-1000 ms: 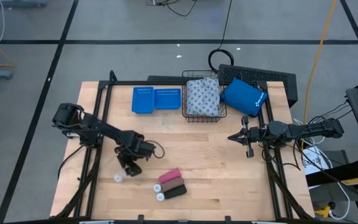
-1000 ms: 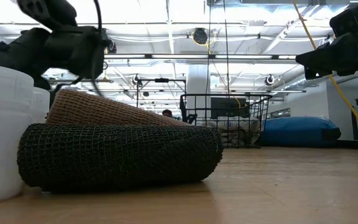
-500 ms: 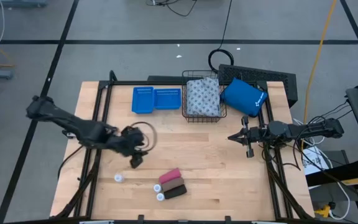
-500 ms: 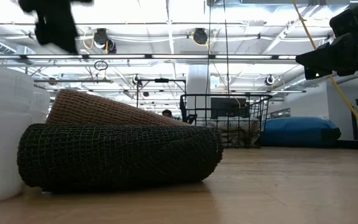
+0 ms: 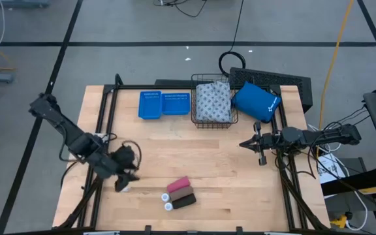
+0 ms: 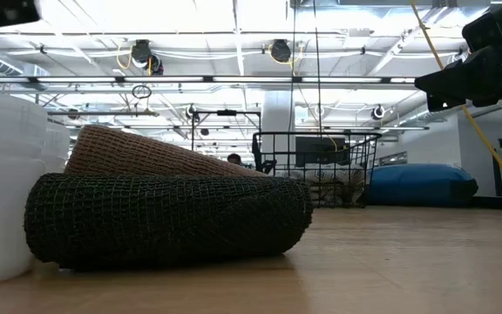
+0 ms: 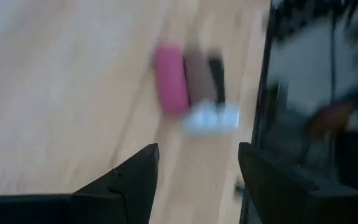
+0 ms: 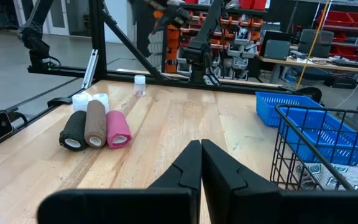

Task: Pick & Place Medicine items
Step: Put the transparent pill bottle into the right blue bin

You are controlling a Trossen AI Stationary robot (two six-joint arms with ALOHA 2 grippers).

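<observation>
The grey-white patterned soft pack lies in the wire basket at the table's far edge. The pink roll, tan roll and dark roll lie side by side, touching, near the front edge, with small white bottles beside them. No writing is legible. The left gripper, fingers spread, hovers near a separate white bottle. The right gripper, fingers pressed together, waits at the table's right side.

Even, bright overhead light; soft, faint shadows on the pale wooden tabletop. Low view: ceiling strip lights glare across upper frame. Left wrist view heavily motion-blurred. Right wrist view sharp, near fingers soft.
</observation>
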